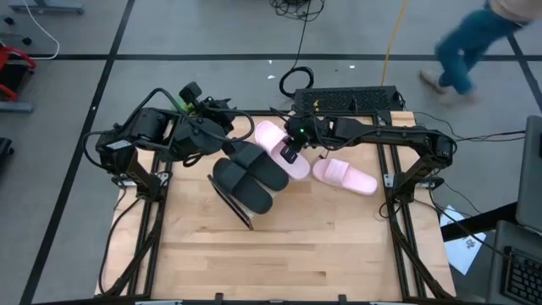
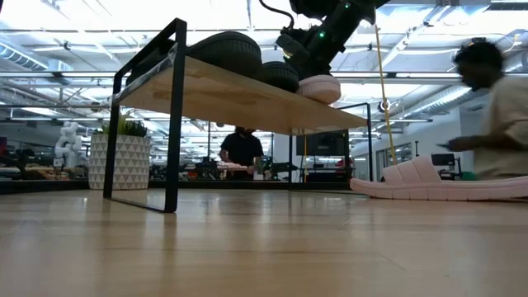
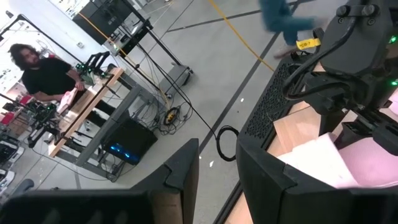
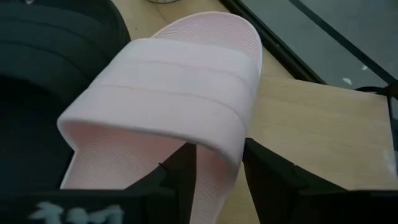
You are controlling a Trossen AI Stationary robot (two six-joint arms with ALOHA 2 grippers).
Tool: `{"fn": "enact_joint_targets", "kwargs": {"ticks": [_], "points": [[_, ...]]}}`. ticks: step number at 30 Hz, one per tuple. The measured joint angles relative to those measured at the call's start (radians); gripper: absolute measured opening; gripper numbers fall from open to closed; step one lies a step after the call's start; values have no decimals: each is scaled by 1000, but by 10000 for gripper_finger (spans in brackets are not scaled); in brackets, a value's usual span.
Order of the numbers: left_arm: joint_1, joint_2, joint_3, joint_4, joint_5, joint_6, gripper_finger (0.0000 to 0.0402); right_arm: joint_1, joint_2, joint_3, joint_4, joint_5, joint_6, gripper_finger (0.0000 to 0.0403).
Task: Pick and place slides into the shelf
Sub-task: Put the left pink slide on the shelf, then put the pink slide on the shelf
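While our right end effector [image 1: 290, 153] stands part-open astride a pink slide [image 1: 282, 148] on the shelf [image 2: 239, 97] beside the black pair [image 1: 254, 174], our left end effector is part-open too.

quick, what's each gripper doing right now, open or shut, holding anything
left gripper: open, holding nothing, by the shelf's far end.
right gripper: jaws parted around the pink slide on the shelf; grip cannot be told.

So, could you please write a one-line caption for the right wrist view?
Right gripper fingers straddle the pink slide on the shelf, beside the black slides.
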Motion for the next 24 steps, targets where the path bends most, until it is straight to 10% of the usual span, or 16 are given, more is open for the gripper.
{"fn": "enact_joint_targets", "kwargs": {"ticks": [24], "points": [[0,0,0,1,50,-3,113,-7,-97,-2,-187,6,-67,123]]}}
